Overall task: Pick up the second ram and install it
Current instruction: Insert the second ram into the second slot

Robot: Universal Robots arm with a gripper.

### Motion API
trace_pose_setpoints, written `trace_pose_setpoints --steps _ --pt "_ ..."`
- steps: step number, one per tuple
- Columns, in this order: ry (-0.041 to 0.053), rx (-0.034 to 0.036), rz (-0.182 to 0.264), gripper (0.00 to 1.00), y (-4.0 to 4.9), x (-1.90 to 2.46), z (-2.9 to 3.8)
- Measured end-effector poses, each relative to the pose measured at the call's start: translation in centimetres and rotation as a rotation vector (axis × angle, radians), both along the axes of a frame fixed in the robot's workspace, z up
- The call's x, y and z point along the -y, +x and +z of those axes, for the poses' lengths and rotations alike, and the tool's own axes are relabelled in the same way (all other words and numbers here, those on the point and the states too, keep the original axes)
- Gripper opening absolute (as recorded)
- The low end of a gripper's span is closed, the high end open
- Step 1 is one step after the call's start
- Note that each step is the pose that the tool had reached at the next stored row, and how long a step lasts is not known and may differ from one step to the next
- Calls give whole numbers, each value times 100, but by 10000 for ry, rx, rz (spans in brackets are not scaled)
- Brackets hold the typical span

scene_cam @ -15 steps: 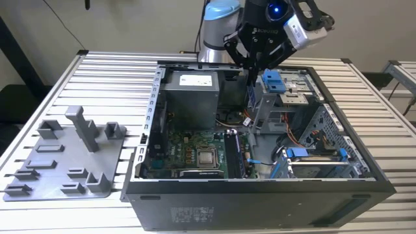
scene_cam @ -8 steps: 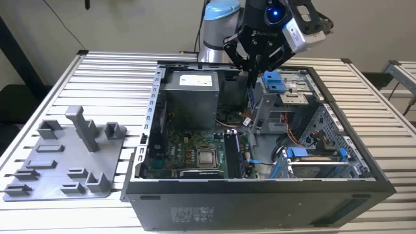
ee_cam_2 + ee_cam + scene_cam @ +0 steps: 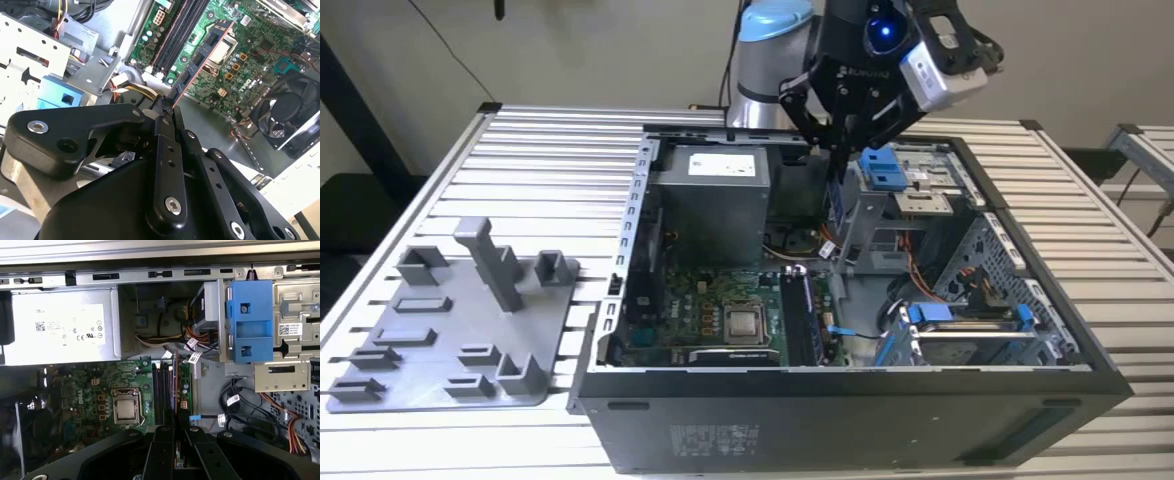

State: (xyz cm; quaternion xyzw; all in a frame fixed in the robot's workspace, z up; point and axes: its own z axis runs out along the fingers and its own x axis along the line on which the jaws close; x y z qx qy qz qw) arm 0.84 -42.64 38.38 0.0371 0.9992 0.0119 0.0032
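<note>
In the exterior view, the arm (image 3: 767, 60) stands over the open computer case (image 3: 854, 400), its end effector (image 3: 838, 140) pointing down between the power supply (image 3: 707, 200) and the blue bracket (image 3: 887, 165). In the second wrist view, it pinches the second ram (image 3: 200, 55) by one end, above the motherboard (image 3: 250, 55). In the first wrist view, the ram is edge-on over the memory slots (image 3: 161, 390).

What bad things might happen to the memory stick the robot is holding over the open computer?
The gripper seems to pinch the second ram near one end, so it might tilt or slip. The memory slots are thin and side by side, so the stick may miss its slot or go in crooked. Loose cables hang close to the slots and might get snagged.
</note>
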Motion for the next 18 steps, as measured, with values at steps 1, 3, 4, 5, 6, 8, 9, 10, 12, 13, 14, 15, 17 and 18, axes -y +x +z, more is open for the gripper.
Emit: trace_pose_setpoints --steps 1,3,4,5,6,8,9,10,12,13,14,15,17,18 --pt "-2 -4 35 14 6 0 -9" --pt "-1 -5 109 14 13 2 -29" --pt "-2 -6 129 14 15 3 -41" --pt "-2 -5 145 14 16 5 -52" --pt "-1 -5 152 14 16 6 -65" --pt "-2 -6 155 14 17 10 -94" --pt "-2 -6 155 14 17 12 -111" --pt "-2 -6 154 14 17 13 -127" --pt "-1 -5 155 14 18 15 -162" --pt "0 -5 154 14 17 16 -182" --pt "-1 -7 153 14 17 17 -200" --pt "-2 -11 151 14 18 19 -216" --pt "-2 -47 149 14 20 23 -239" --pt "-1 -70 146 14 22 25 -250"
